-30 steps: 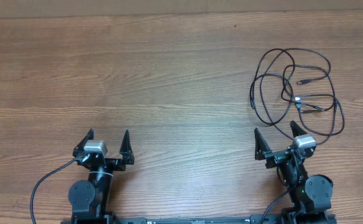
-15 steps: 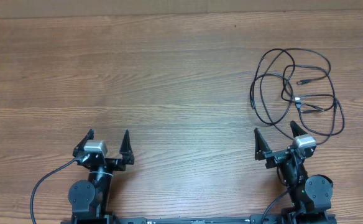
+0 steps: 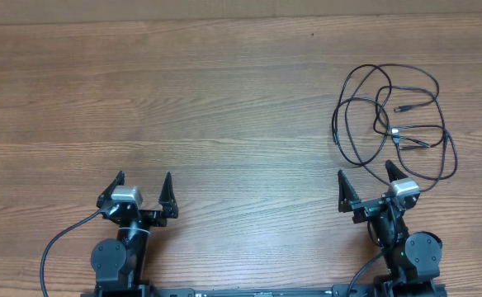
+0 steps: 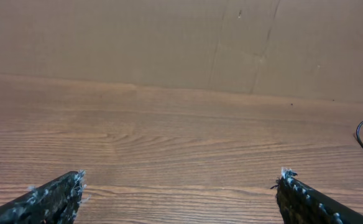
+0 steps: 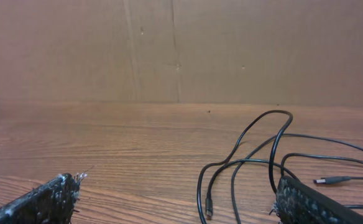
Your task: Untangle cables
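Your left gripper [image 3: 143, 180] and right gripper [image 3: 365, 172] both stand wide open, holding nothing. The cables [image 3: 396, 131] lie in 1 loose tangle on the table [image 3: 224, 99], just beyond the right gripper.

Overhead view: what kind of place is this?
Probably a robot test bench: wooden table, cardboard backdrop, left gripper and right gripper open at its near edge, tangled cables set out.

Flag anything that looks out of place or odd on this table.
Only the cables: black loops crossing one another in a loose tangle on the table, right side. Nothing looks spilled or damaged.
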